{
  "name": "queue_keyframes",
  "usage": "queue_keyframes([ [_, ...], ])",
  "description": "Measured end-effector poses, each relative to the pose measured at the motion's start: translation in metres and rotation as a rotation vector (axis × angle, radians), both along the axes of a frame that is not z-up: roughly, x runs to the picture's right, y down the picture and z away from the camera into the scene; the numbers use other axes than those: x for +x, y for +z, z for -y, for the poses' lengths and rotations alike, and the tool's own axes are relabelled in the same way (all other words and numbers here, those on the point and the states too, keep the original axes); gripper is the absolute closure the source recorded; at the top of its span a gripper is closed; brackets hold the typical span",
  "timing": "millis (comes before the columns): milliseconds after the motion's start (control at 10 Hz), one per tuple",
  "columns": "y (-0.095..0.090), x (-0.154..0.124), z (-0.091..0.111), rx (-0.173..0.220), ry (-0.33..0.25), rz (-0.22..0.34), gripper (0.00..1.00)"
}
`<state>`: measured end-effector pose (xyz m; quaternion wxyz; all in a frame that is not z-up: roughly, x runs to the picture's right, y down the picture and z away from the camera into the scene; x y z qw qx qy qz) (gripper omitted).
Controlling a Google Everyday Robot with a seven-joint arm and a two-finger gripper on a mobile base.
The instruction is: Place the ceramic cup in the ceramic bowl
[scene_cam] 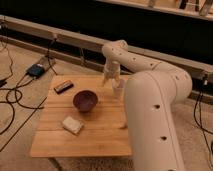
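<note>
The dark maroon ceramic bowl (85, 100) sits on the wooden table (95, 137), left of centre. The small white ceramic cup (118, 90) stands at the table's back, right of the bowl and apart from it. My gripper (111, 80) points down at the back edge, just above and left of the cup and close against it. My thick white arm (150, 115) fills the right foreground and hides the table's right side.
A dark flat rectangular object (63, 87) lies at the table's back left. A pale block (72, 124) lies in front of the bowl. Cables and a blue box (37, 70) lie on the floor to the left. A dark rail runs behind the table.
</note>
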<state>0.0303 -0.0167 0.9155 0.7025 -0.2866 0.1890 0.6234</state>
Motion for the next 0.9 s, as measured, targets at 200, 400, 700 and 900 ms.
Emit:
queue_keyframes([
  [200,0.017,-0.001,-0.007,-0.026,-0.001,-0.002,0.44],
  [400,0.025,0.002,-0.012,-0.045,0.003,-0.011,0.66],
  [700,0.017,0.010,0.002,-0.028,0.005,-0.027,0.98],
  [900,0.006,0.013,0.013,-0.010,-0.005,-0.032,1.00],
])
